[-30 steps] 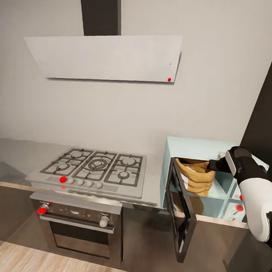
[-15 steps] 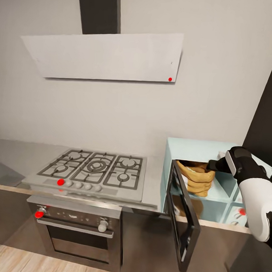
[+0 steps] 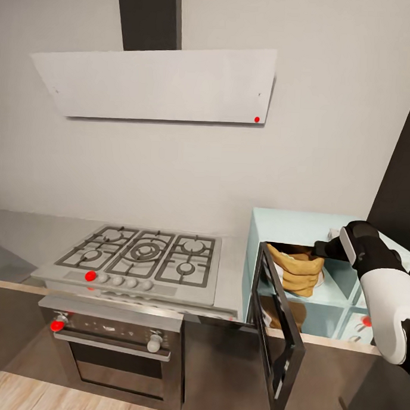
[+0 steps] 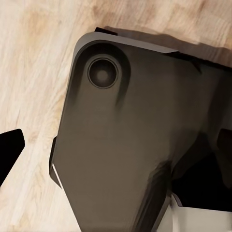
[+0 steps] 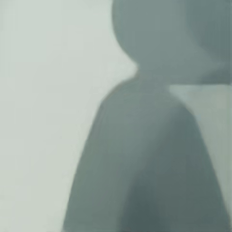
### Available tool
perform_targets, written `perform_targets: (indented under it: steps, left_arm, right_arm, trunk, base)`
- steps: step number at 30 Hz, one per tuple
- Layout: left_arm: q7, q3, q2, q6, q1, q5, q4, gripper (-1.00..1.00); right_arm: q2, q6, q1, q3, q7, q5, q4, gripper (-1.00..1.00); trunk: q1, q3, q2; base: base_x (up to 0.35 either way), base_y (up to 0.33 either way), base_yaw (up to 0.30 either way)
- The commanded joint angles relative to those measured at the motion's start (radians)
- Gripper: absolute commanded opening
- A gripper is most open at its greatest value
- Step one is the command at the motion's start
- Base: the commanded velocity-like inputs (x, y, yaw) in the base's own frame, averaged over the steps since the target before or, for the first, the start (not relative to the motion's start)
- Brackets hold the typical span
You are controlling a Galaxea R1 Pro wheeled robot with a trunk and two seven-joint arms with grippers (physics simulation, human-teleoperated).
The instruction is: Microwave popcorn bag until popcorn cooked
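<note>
One step pending: release popcorn bag squarely inside microwave, withdraw right gripper; finger state indiscernible.

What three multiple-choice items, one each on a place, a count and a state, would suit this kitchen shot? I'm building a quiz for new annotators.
1. Where is the popcorn bag?
A. On the hob
B. Inside the microwave
C. On the floor

2. How many burners does the hob have?
A. Two
B. Three
C. Five

3. What state is the microwave door in?
A. Swung open
B. Fully closed
C. Removed

Answers:
1 B: the bag sits in the microwave cavity, with the right arm reaching in.
2 C: the hob shows five rings under its grates.
3 A: the door hangs out over the cabinet front, hinged at the cavity's left side.
</note>
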Motion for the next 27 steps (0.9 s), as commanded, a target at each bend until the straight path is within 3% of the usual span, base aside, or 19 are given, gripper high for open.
perform_targets:
  steps: [1,5,6,14,18,19,21,23,27]
  left_arm:
    - [-0.001,0.003,0.000,-0.001,0.000,0.005,-0.001,1.00]
    - [-0.001,0.002,-0.001,-0.001,0.000,0.005,-0.001,1.00]
    - [-0.001,0.002,-0.001,-0.001,0.000,0.005,-0.001,1.00]
    - [-0.001,0.002,-0.001,-0.001,0.000,0.005,-0.001,1.00]
    - [-0.001,0.002,-0.001,-0.001,0.000,0.005,-0.001,1.00]
    - [-0.001,0.002,-0.001,-0.001,0.000,0.005,-0.001,1.00]
    - [-0.001,0.002,-0.001,-0.001,0.000,0.005,-0.001,1.00]
    - [-0.001,0.002,-0.001,-0.001,0.000,0.006,-0.001,1.00]
    - [0.000,0.003,-0.001,-0.001,0.000,0.007,-0.001,1.00]
  right_arm:
    - [0.001,0.003,0.000,-0.002,0.005,0.050,0.042,-1.00]
    - [0.002,0.003,0.000,-0.002,0.009,0.050,0.042,-1.00]
    - [0.002,0.003,0.000,-0.002,0.009,0.049,0.042,1.00]
    - [0.002,0.003,0.000,-0.003,0.015,0.049,0.041,1.00]
    - [0.000,0.003,0.000,-0.030,0.053,0.052,0.030,1.00]
    - [-0.005,0.003,0.000,-0.034,0.073,0.052,0.026,1.00]
    - [-0.049,0.003,0.000,-0.036,0.139,0.050,0.007,1.00]
    - [-0.073,0.003,0.000,-0.034,0.181,0.049,-0.013,1.00]
    - [-0.091,0.003,0.000,-0.032,0.211,0.055,-0.023,1.00]
  trunk:
    - [0.000,-0.001,0.000]
    - [0.000,-0.001,0.000]
    - [0.000,-0.001,0.000]
    - [0.000,-0.001,0.000]
    - [0.000,-0.001,0.000]
    - [0.000,-0.001,0.000]
    - [0.000,-0.001,0.000]
    - [0.000,-0.001,0.000]
    - [0.000,-0.001,0.000]
  base:
    - [0.000,0.000,0.000]
    - [0.000,0.000,0.000]
    - [0.000,0.000,0.000]
    - [0.000,0.000,0.000]
    - [0.000,0.000,0.000]
    - [0.000,0.000,0.000]
    - [0.000,0.000,0.000]
    - [0.000,0.000,0.000]
    - [-0.014,0.000,0.000]
